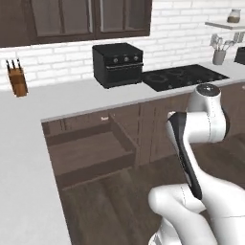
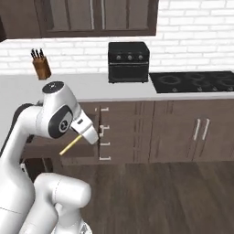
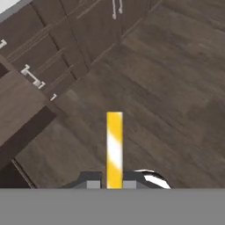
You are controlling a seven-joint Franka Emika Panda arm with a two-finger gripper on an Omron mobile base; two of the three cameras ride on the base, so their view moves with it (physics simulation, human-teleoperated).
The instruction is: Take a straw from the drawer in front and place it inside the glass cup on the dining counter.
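Yellow and thin, the straw (image 3: 114, 149) sits pinched between the two tips of our claw (image 3: 113, 183), which are pressed together on its upper end. In the hand view its long axis runs straight out ahead of the claw, over the dark wooden floor (image 3: 176, 88). In the right base view the straw (image 2: 70, 145) slants down and to the left from the claw (image 2: 84, 133), clear of the cabinet fronts.

The drawer (image 1: 88, 155) stands pulled out below the narrow white worktop (image 1: 72, 98), and we see nothing lying on its brown bottom. We judge the pick done and the carry to be the step in hand.

The relation that matters is straw to glass cup, and we cannot tell which way the cup lies. A broad white bench (image 1: 24, 191) runs along the left of the left base view; it may be the dining counter.

For room, the open drawer front juts out beside the arm. The floor behind it lies open, so swinging away from the cabinets looks the safer path.
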